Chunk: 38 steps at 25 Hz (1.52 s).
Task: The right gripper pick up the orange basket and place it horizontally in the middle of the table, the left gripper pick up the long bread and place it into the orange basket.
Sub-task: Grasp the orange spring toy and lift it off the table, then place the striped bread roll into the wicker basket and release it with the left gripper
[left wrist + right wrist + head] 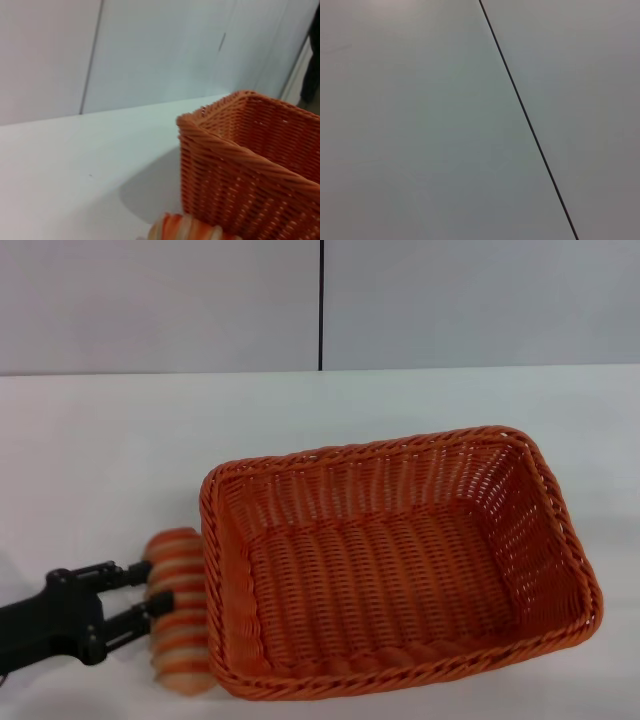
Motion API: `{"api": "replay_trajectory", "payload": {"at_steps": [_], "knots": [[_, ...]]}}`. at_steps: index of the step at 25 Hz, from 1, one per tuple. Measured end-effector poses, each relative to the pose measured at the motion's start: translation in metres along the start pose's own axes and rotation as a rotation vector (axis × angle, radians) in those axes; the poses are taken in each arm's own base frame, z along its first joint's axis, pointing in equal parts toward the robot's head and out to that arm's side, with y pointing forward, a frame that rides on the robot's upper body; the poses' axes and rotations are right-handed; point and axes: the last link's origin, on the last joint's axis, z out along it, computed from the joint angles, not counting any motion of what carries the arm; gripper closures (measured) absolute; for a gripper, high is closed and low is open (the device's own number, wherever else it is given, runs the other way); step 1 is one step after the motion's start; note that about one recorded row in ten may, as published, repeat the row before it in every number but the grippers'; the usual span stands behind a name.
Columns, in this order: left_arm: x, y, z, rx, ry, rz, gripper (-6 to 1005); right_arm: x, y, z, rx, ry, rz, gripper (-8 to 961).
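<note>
- The orange basket (400,565) sits upright on the white worktop (110,450), its long side running across the head view, with nothing inside.
- The long bread (178,610) lies on the worktop just outside the basket's left end wall, touching or nearly touching it.
- The left end effector (130,600) reaches in from the left, its black fingers (122,573) still open at the bread's side.
- The right end effector appears in no view.

Pale grey panelled wall (160,300) behind; thin dark vertical seam (321,300) between panels.
</note>
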Motion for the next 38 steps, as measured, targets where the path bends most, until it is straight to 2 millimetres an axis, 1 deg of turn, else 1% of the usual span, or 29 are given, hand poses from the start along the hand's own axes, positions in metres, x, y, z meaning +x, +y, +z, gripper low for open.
{"api": "replay_trajectory", "payload": {"at_steps": [8,9,10,11,12,14,16,17,18,19,20,21,22,23,24,25,27,28,29,30,31,32,33,34,35,36,37,38], "knots": [[0.011,-0.016,-0.022,0.105,0.020,0.050,565,0.000,0.000,0.003,-0.005,-0.004,0.001,437],[0.015,-0.021,-0.030,0.146,0.030,0.065,574,0.001,0.001,0.004,-0.006,-0.004,0.002,437],[0.015,-0.021,-0.030,0.146,0.030,0.065,584,0.001,0.001,0.004,-0.006,-0.004,0.002,437],[0.018,-0.024,-0.035,0.174,0.041,0.072,593,0.001,0.001,0.004,-0.006,-0.004,0.003,437],[0.022,-0.030,-0.044,0.220,0.057,0.080,603,0.001,0.000,0.005,-0.003,-0.007,0.003,437],[0.024,-0.031,-0.047,0.231,0.062,0.083,610,0.001,0.000,0.005,0.001,-0.009,0.005,437],[0.030,-0.035,-0.054,0.261,0.079,0.096,617,0.002,0.000,0.005,0.002,-0.008,0.006,437],[0.036,-0.038,-0.058,0.276,0.101,0.106,621,0.002,0.000,0.005,0.002,-0.008,0.008,437],[0.036,-0.038,-0.058,0.276,0.101,0.106,624,0.003,0.001,0.006,0.002,-0.008,0.010,437],[0.049,-0.039,-0.064,0.287,0.152,0.118,627,0.003,0.001,0.008,-0.001,-0.009,0.012,437],[0.049,-0.039,-0.064,0.287,0.152,0.118,631,0.003,0.001,0.008,-0.001,-0.009,0.012,437],[0.057,-0.040,-0.067,0.288,0.189,0.125,634,0.004,0.001,0.008,-0.002,-0.010,0.013,437],[0.057,-0.040,-0.067,0.288,0.189,0.125,638,0.004,0.001,0.009,-0.003,-0.010,0.014,437],[0.082,-0.036,-0.075,0.264,0.293,0.157,641,0.004,0.001,0.010,-0.005,-0.011,0.014,437],[0.096,-0.031,-0.076,0.227,0.347,0.176,645,0.004,0.002,0.011,-0.008,-0.013,0.015,437],[0.096,-0.031,-0.076,0.227,0.347,0.176,653,0.004,0.002,0.011,-0.008,-0.013,0.015,437],[0.108,-0.023,-0.073,0.160,0.409,0.180,670,0.004,0.002,0.012,-0.010,-0.014,0.015,437],[0.112,-0.020,-0.071,0.128,0.431,0.181,679,0.004,0.002,0.013,-0.011,-0.014,0.015,437],[0.116,-0.012,-0.061,0.045,0.461,0.174,687,0.004,0.002,0.013,-0.011,-0.015,0.016,437],[0.116,-0.012,-0.061,0.045,0.461,0.174,705,0.004,0.002,0.013,-0.011,-0.015,0.016,437],[0.116,-0.009,-0.056,0.009,0.467,0.167,722,0.004,0.002,0.013,-0.011,-0.015,0.016,437],[0.112,-0.002,-0.041,-0.063,0.470,0.146,740,0.005,0.003,0.012,-0.010,-0.014,0.018,437],[0.112,-0.002,-0.041,-0.063,0.470,0.146,749,0.005,0.003,0.012,-0.010,-0.014,0.018,437],[0.104,0.007,-0.023,-0.135,0.469,0.124,758,0.005,0.003,0.011,-0.008,-0.013,0.022,437],[0.104,0.007,-0.023,-0.135,0.469,0.124,767,0.005,0.003,0.011,-0.008,-0.013,0.022,437],[0.102,0.010,-0.017,-0.155,0.471,0.123,776,0.005,0.003,0.011,-0.009,-0.013,0.022,437],[0.096,0.015,-0.005,-0.187,0.476,0.115,785,0.006,0.003,0.011,-0.010,-0.012,0.023,437],[0.096,0.015,-0.005,-0.187,0.476,0.115,792,0.006,0.003,0.011,-0.010,-0.012,0.023,437]]}}
